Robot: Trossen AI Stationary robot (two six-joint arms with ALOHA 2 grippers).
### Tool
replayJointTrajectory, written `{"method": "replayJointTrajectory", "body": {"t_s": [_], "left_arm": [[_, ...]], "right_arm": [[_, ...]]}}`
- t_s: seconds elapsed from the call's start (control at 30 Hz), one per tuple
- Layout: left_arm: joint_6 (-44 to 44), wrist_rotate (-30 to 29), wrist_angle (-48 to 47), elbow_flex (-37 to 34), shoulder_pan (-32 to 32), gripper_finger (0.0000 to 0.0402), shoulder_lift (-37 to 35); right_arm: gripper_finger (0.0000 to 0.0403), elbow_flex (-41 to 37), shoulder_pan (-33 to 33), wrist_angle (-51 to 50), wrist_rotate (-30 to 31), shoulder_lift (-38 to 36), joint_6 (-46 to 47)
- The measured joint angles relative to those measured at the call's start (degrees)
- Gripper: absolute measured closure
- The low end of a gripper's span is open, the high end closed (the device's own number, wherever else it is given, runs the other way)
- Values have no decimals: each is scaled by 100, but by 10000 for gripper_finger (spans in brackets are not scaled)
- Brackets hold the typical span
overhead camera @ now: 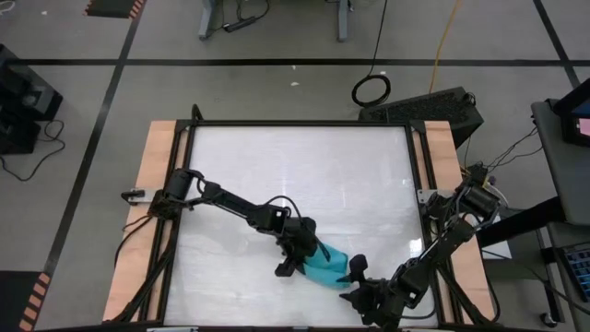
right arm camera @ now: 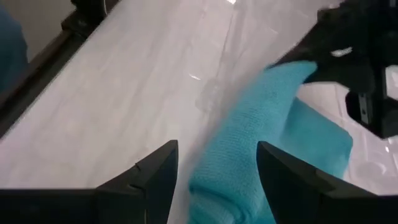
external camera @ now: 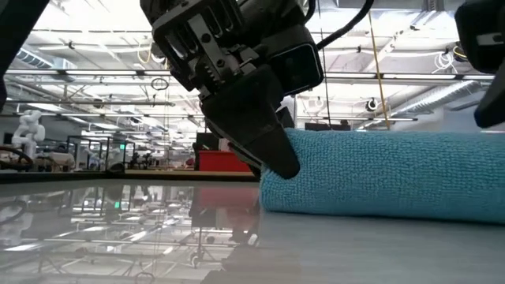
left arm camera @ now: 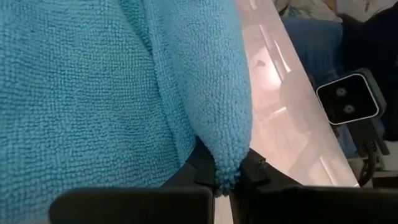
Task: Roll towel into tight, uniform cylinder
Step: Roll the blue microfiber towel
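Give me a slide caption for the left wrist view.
Left end effector pinching an edge of the rolled towel on the table.

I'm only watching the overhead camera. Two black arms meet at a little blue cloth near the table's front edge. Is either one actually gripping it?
Observer: Yes. The left pincer is shut on a corner fold of the towel.
Operator: And the other arm?
Observer: The right pincer is open, its fingers either side of the towel's end.
Operator: Is the cloth rolled or flat?
Observer: From table height it lies as a rounded roll on the table.
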Motion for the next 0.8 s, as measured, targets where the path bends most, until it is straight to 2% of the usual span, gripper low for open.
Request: {"method": "replayJointTrajectory", "body": {"t_s": [0.47,0.63,0.8], "left_arm": [[-315,9,-66,0,115,386,0],[-418,-11,-62,2,115,382,0],[-415,-262,-13,4,111,355,0]], "right_arm": [[195,19,-52,-95,-20,51,35],[195,18,-86,-578,-45,51,574],[195,16,-107,-824,-238,51,1022]]}}
